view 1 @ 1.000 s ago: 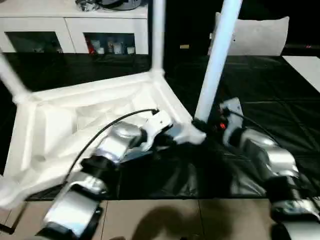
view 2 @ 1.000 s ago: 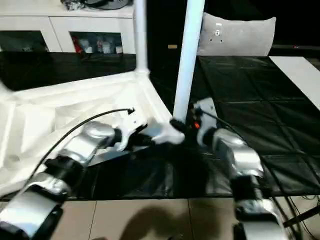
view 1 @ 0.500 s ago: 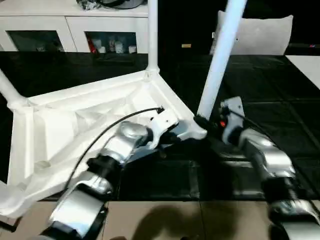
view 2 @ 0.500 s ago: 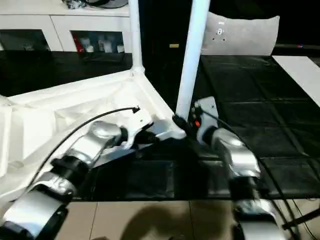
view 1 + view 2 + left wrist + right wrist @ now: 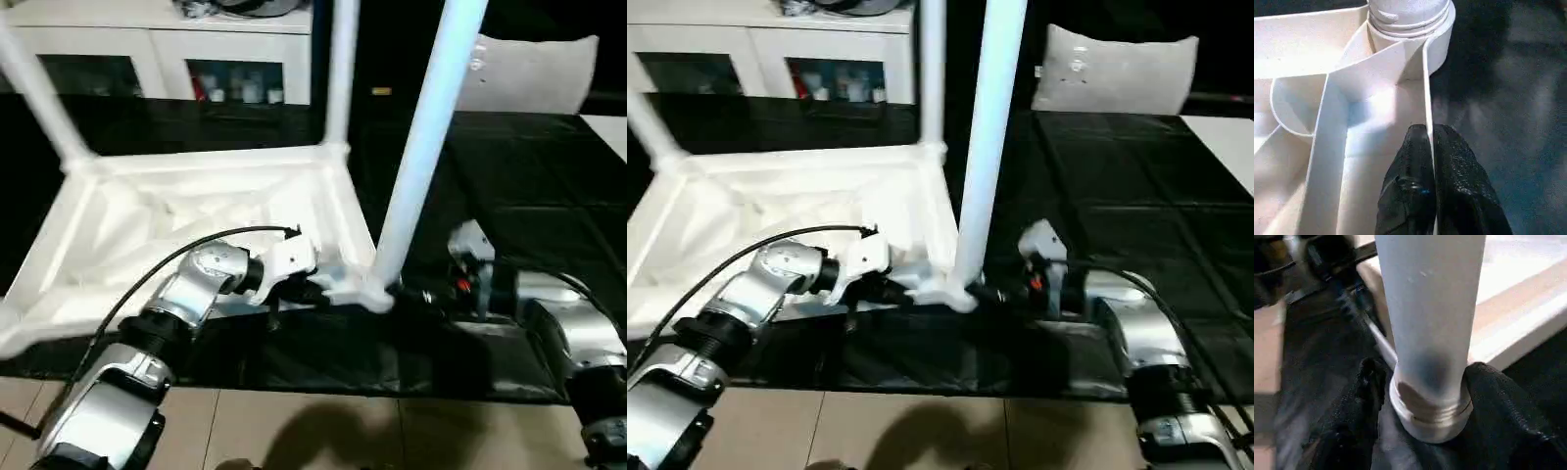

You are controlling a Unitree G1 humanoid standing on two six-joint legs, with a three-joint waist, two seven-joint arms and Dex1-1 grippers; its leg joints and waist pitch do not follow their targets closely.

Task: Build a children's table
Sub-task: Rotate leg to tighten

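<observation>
Found the left gripper (image 5: 1430, 131) clenched on the thin rim wall (image 5: 1426, 83) of the table top (image 5: 147, 211), one black finger on each face of the wall, just beside the near corner socket (image 5: 1442, 36). Found the right gripper (image 5: 1427, 374) on the far side of that socket, grasping the near leg (image 5: 421, 147) low down, with fingers hugging both sides of the threaded collar (image 5: 1430, 411) where it met the socket.

Noted the table top lying upside down on the black mat (image 5: 529, 186), ribs up. Noted the near leg rising from the socket and leaning slightly. Counted two more legs, a back leg (image 5: 338, 73) and a left leg (image 5: 39, 93), standing in corners well away from the socket. Could not make out the fourth corner clearly. Passed over the white cabinet (image 5: 147, 39) well behind the socket as no part of the job.

Judged the plastic light and hollow, stiff along the ribs but thin and springy at the rim, so a hard pinch there looked likely to flex it rather than break it. Judged the smooth tapered leg slippery under the fingers and long enough to lever against the socket if pushed high up. Reckoned the best hold on the leg to be low, right at the socket, for turning or pressing it home. Reckoned the best hold on the top to be the rim beside the socket, to brace against twist.
</observation>
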